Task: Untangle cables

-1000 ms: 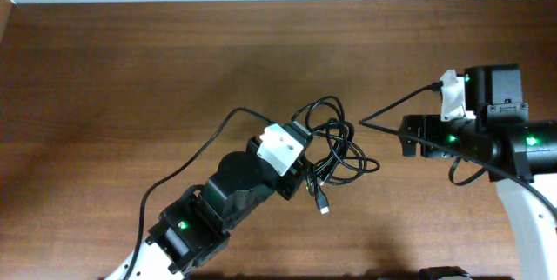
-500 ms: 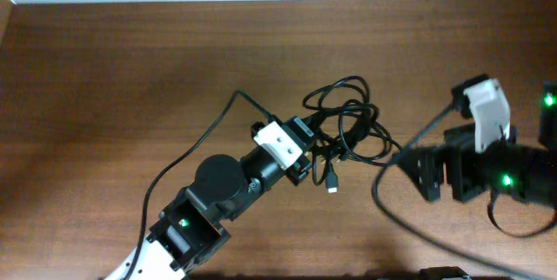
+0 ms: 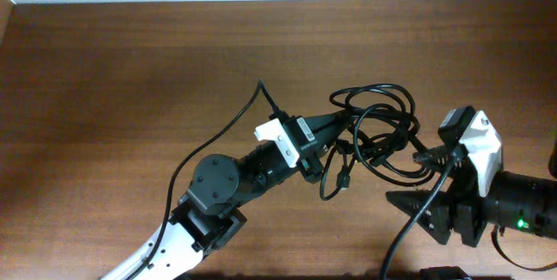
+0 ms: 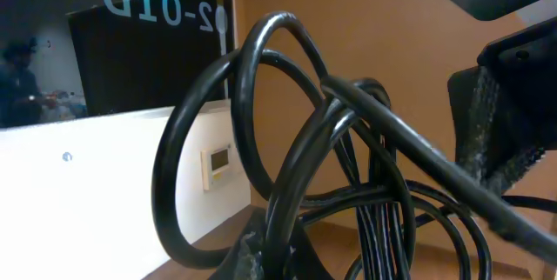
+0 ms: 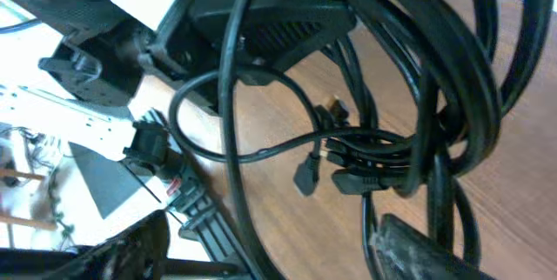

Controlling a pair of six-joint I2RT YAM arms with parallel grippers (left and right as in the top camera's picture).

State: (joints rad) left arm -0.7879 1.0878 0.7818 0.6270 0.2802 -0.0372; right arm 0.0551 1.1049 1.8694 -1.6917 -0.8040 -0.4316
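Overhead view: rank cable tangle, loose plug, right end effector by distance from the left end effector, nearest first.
1. cable tangle: clamped in the left end effector.
2. loose plug: dangling just beside it.
3. right end effector: far right side.

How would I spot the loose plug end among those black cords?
Above the brown wooden table, find the tangle of thin black cables right of centre. At its left side, beside the white-and-black left gripper, one small plug end sticks out alone below the loops.
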